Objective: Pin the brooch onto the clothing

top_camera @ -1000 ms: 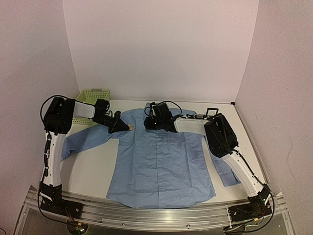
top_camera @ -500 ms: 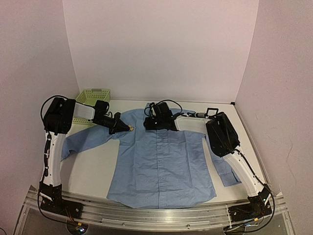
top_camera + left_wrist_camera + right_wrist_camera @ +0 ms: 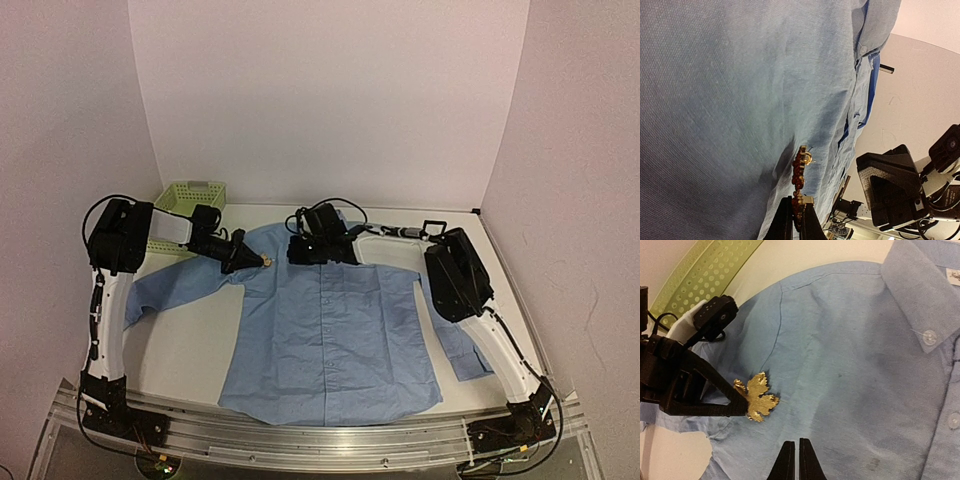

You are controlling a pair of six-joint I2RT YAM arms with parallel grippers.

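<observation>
brooch [image 3: 756, 402] in left pincer [image 3: 796, 210], long axis seemingly straight out, over shirt [image 3: 855, 370]

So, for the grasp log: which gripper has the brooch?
The left gripper, pinching the brooch by its edge over the shirt; the right gripper is shut on nothing.
</observation>
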